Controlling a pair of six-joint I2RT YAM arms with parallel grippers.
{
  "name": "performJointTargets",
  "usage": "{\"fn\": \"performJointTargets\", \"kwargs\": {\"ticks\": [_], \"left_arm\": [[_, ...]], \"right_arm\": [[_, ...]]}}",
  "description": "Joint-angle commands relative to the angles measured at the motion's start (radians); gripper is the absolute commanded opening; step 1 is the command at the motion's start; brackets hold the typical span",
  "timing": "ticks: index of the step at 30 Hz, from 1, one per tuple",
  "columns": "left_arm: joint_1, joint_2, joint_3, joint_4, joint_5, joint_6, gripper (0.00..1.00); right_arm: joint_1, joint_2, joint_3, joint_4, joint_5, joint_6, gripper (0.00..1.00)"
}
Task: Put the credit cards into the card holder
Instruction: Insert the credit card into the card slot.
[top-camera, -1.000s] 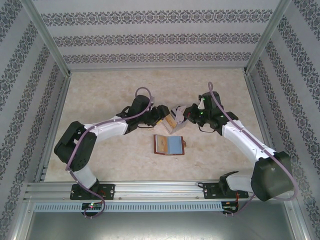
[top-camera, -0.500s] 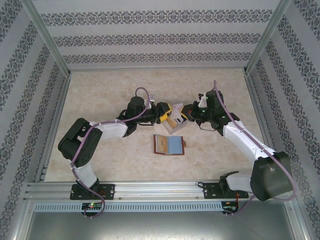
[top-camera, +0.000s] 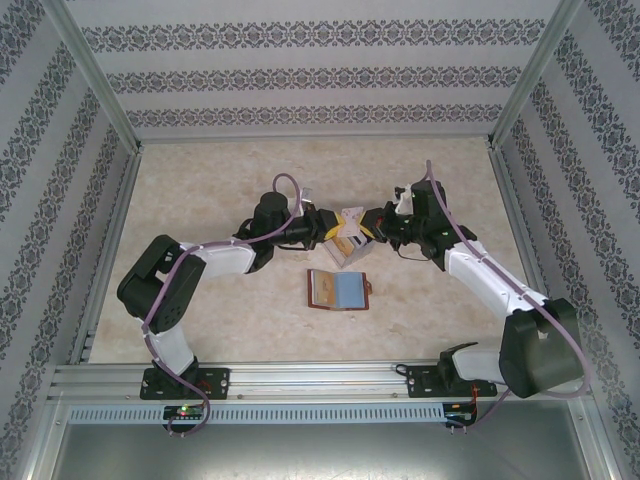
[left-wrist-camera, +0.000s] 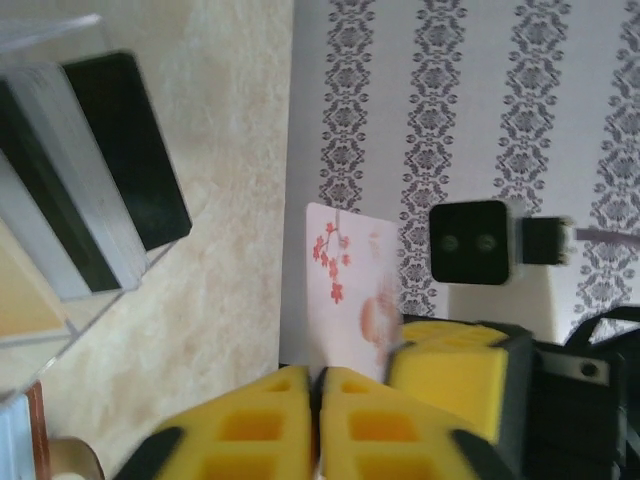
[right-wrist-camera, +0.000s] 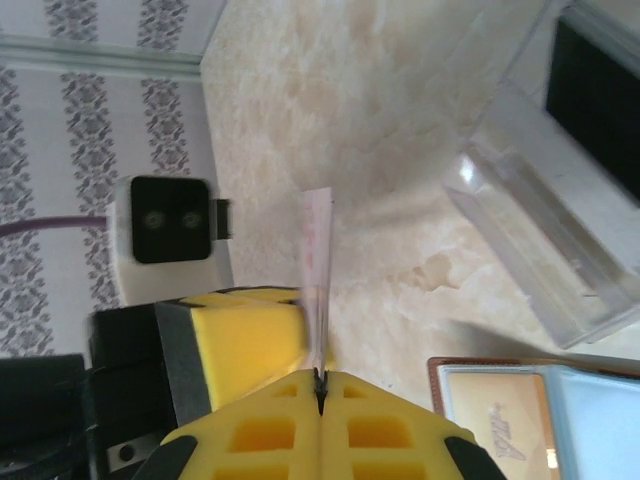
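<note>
A white credit card with red blossoms (left-wrist-camera: 348, 280) is held upright above the table, seen edge-on in the right wrist view (right-wrist-camera: 317, 250). My left gripper (top-camera: 334, 232) and right gripper (top-camera: 369, 228) meet tip to tip and are both shut on this card (top-camera: 351, 217). The left gripper's yellow fingers (left-wrist-camera: 318, 385) pinch its lower edge, with the right gripper's pad (left-wrist-camera: 455, 365) beside them. The card holder (top-camera: 338, 290) lies open and flat in front of them, showing a tan and a light blue card (right-wrist-camera: 520, 420). More credit cards, black (left-wrist-camera: 125, 150) and grey, stand in a clear case (top-camera: 347, 254).
The clear plastic case (right-wrist-camera: 540, 235) stands just below the joined grippers, between them and the card holder. Patterned walls and metal frame posts (top-camera: 110, 250) enclose the beige table on three sides. A metal rail (top-camera: 320, 380) carries both arm bases at the near edge.
My left arm has reached right to the right gripper, and its jaws, open before, have shut on the card the right gripper was holding. The right arm barely moved.
</note>
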Motion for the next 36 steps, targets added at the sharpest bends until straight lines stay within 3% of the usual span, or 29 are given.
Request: {"fn": "performJointTargets", "kwargs": {"ticks": [1,7,12,15,21,28,36], "left_arm": [[0.000,-0.012,0.003,0.014,0.021,0.014,0.01],[-0.001,-0.065,-0.055,-0.062,-0.017,0.023,0.00],[-0.013,-0.199,-0.148,-0.300,-0.181,0.039,0.00],[-0.048,-0.288,-0.188,-0.425,-0.282,0.077,0.00],[-0.175,-0.350,-0.173,-0.638,-0.438,0.193,0.00],[-0.286,-0.282,-0.220,-0.551,-0.549,0.174,0.00],[-0.311,-0.241,-0.293,-0.445,-0.605,0.215,0.00]], "right_arm": [[-0.004,0.007,-0.015,-0.001,-0.001,-0.030,0.06],[-0.003,0.002,-0.035,-0.057,0.032,-0.090,0.29],[0.028,-0.016,-0.058,-0.142,0.098,-0.173,0.33],[0.084,-0.016,-0.062,-0.195,0.144,-0.227,0.31],[0.242,-0.013,-0.091,-0.240,0.275,-0.256,0.12],[0.277,0.074,-0.123,-0.230,0.300,-0.305,0.06],[0.274,0.142,-0.138,-0.256,0.362,-0.359,0.06]]}}
